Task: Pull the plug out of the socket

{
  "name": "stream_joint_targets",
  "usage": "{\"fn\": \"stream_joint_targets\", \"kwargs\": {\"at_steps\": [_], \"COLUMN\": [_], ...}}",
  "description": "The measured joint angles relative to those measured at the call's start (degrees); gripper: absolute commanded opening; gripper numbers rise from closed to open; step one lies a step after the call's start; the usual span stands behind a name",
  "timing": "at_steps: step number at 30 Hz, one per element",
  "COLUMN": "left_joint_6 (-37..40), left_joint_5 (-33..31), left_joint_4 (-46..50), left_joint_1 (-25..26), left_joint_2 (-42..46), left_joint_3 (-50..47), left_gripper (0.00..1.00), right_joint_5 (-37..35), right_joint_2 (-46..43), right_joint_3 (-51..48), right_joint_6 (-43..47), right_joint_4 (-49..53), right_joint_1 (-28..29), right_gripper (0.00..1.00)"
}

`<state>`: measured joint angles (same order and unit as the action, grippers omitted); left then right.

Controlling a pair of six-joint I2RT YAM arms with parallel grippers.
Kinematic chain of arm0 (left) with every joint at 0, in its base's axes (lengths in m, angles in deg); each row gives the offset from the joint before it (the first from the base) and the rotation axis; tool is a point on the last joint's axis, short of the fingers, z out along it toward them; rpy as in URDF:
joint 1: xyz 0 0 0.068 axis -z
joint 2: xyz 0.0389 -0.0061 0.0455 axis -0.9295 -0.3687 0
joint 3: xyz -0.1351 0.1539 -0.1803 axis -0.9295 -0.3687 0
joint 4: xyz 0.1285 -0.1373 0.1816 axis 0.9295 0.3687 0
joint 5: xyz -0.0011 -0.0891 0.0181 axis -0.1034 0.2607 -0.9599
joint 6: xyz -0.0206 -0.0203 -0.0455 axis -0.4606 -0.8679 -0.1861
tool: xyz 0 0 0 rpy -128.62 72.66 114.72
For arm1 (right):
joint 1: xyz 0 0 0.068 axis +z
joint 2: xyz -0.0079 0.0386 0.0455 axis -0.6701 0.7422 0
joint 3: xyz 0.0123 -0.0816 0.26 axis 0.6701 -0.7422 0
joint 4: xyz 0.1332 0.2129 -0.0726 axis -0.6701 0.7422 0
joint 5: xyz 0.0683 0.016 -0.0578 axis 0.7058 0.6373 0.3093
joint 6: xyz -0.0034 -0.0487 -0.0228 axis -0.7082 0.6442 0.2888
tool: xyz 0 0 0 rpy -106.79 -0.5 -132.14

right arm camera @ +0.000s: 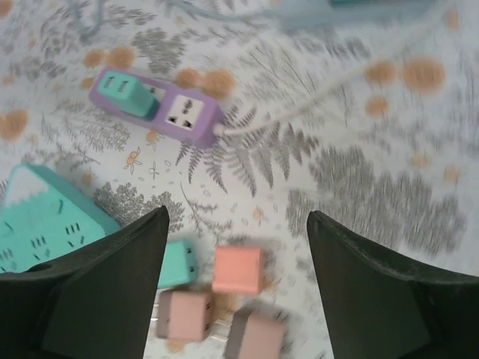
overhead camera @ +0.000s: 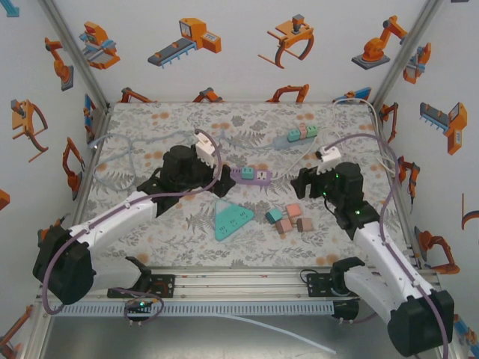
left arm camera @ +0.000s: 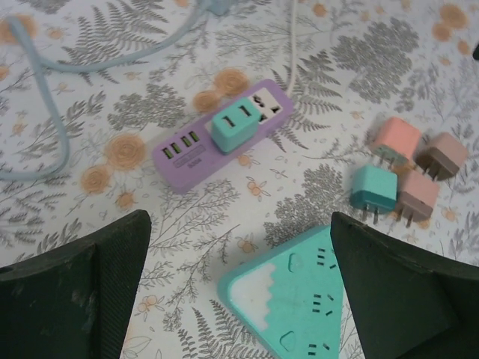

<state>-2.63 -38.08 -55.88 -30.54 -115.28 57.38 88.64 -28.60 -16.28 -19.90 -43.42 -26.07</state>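
The teal plug (left arm camera: 233, 127) sits pushed into the purple power strip (left arm camera: 191, 153), which lies near the middle of the tabletop with its white cord (right arm camera: 299, 112) running off toward the back edge. So the pull itself is not yet done: the plug looks fully seated, and neither tool touches it.

The left gripper (left arm camera: 239, 232) hangs over the tabletop just on the near side of the strip, fingers spread wide and empty. The right gripper (right arm camera: 238, 224) is also parted with nothing between its fingers, above a cluster of loose plugs (left arm camera: 404, 176) toward the front edge; that view is blurred, so I count four only roughly. A teal triangular socket block (left arm camera: 292, 307) lies beside them.

What is left, by my reckoning, is everything that matters: reach the plug, grip it, steady the strip, pull.
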Motion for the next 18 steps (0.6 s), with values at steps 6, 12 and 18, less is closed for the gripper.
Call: {"fn": "stream_joint_targets", "kwargs": {"at_steps": [6,12,18], "left_joint_6": [-7.15,-12.41,-15.56], "left_joint_5": [-2.01,-3.54,-3.78], "left_joint_4": [-2.19,-3.45,-3.43], "left_joint_1": [-3.87,-5.97,-6.10], "left_joint_2": [-0.57,-3.26,-8.76], "left_joint_3": [-0.44,-0.42,0.92], "left_gripper": [0.97,0.97,0.97], "right_joint_5": [11.06,17.99,23.30], "right_joint_2": [13.38,28.04,40.33], "right_joint_3": [8.04,20.22,29.33], "right_joint_6": [22.77,37.48,42.66], "right_joint_4": [-2.60,1.18,4.28], "right_joint_1": [3.02,7.48,9.09], "right_gripper": [0.70,0.70,0.69]}}
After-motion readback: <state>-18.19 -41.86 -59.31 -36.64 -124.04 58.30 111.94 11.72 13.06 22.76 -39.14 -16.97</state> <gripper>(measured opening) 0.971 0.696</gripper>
